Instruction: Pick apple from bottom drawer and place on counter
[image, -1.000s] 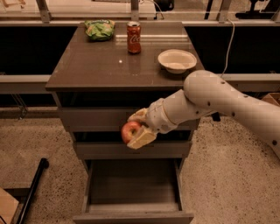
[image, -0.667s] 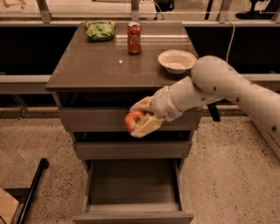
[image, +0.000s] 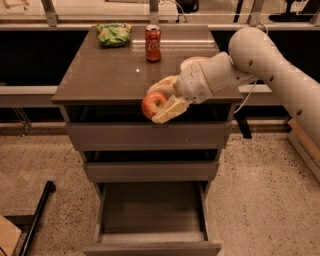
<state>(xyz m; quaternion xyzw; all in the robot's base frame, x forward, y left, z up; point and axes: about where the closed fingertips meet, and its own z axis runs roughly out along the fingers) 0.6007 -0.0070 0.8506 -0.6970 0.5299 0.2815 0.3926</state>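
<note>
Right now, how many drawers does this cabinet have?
3: top drawer just under the counter, middle drawer below it, bottom drawer pulled open. The gripper holds the apple at the counter's front edge.

Single high view, front-on to the cabinet (image: 150, 136), looking down, claw (image: 155, 104) gripping apple (image: 151, 103) mid-frame at counter (image: 100, 75) edge

Glossy counter (image: 107, 75); plastic gripper (image: 155, 105) @ edge

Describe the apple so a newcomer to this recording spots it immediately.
Find the grey-brown counter topping the three-drawer cabinet. At its front edge, the gripper holds the apple. It is round and red with a yellow patch, unlike the red soda can standing at the back.
</note>
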